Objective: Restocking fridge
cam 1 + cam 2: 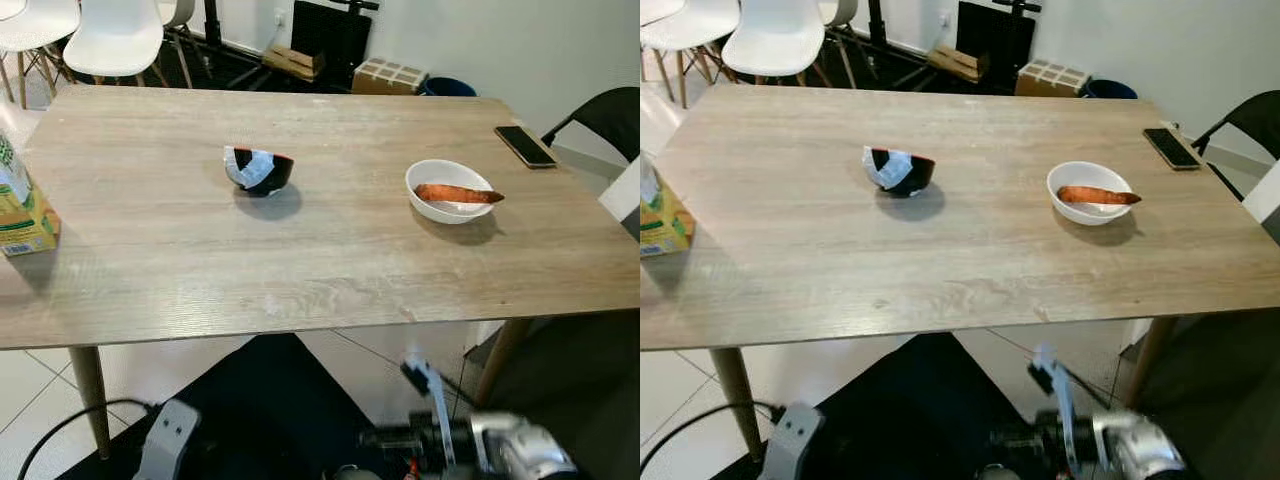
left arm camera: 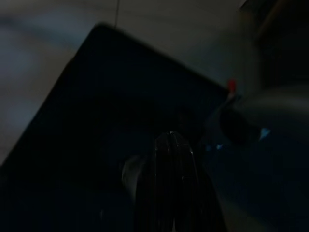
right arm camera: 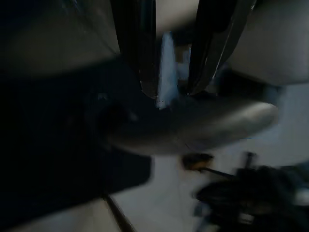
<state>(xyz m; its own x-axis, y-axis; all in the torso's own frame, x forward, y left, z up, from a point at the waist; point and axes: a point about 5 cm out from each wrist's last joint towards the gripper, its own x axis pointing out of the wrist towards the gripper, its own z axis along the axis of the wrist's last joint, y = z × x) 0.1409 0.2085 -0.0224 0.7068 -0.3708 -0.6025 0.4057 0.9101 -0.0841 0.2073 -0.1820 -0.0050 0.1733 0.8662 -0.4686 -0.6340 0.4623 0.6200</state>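
Observation:
A yellow-green juice carton stands at the table's left edge. Mid-table sits a black bowl with a white-blue patch on its outer side. To its right a white bowl holds an orange sweet potato. Both arms hang low, below the table's near edge: the left arm on the left and the blurred right arm on the right. In the dark left wrist view my left gripper shows its fingers pressed together. My right gripper has a gap between its fingers and holds nothing.
The wooden table spans the view. A black phone lies at its far right corner. White chairs and cardboard boxes stand behind, and a black chair at the right. A dark mat lies under the table.

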